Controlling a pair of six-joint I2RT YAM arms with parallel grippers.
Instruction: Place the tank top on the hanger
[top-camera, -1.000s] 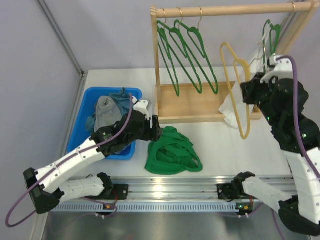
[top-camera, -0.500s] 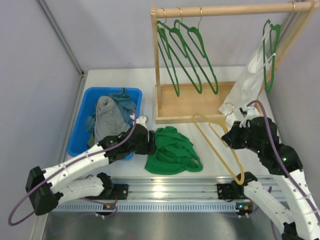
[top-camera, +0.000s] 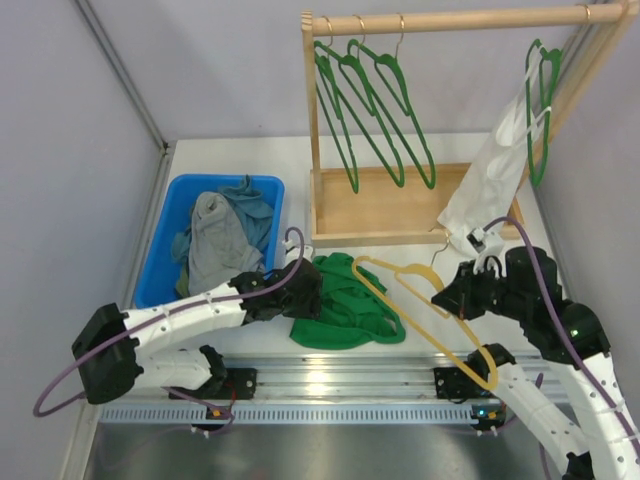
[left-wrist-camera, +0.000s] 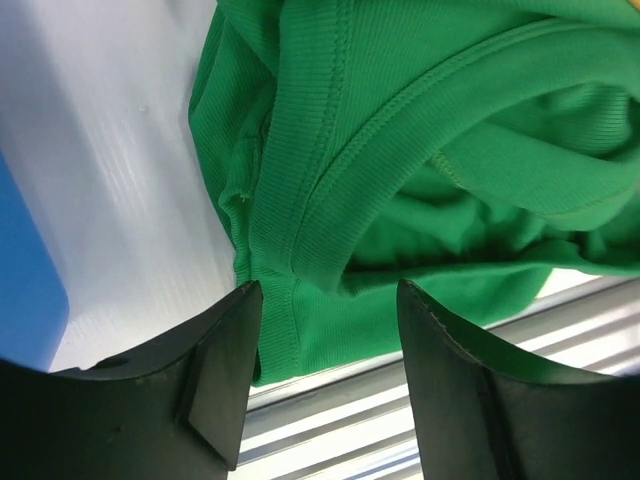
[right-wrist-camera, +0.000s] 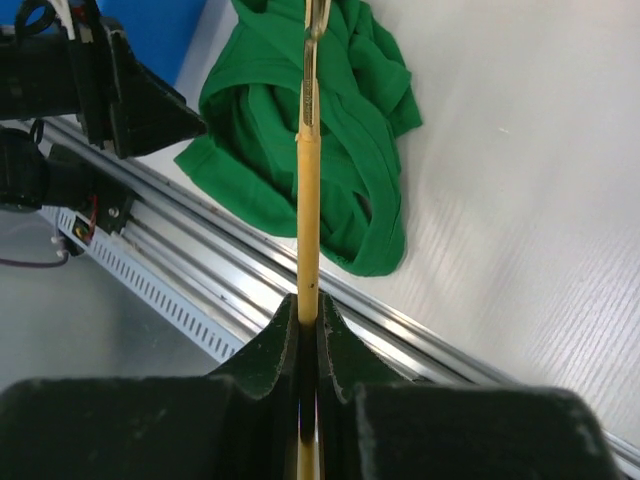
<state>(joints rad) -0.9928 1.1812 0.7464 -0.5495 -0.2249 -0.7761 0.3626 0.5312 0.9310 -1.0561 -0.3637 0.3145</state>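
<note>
Moved L: hanger (right-wrist-camera: 308, 200) over tank top (right-wrist-camera: 255, 125).

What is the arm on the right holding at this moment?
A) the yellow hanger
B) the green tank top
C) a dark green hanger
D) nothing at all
A: the right wrist view shows the right gripper with its fingers shut on the thin bar of the yellow hanger, while the tank top lies loose below it.
</note>
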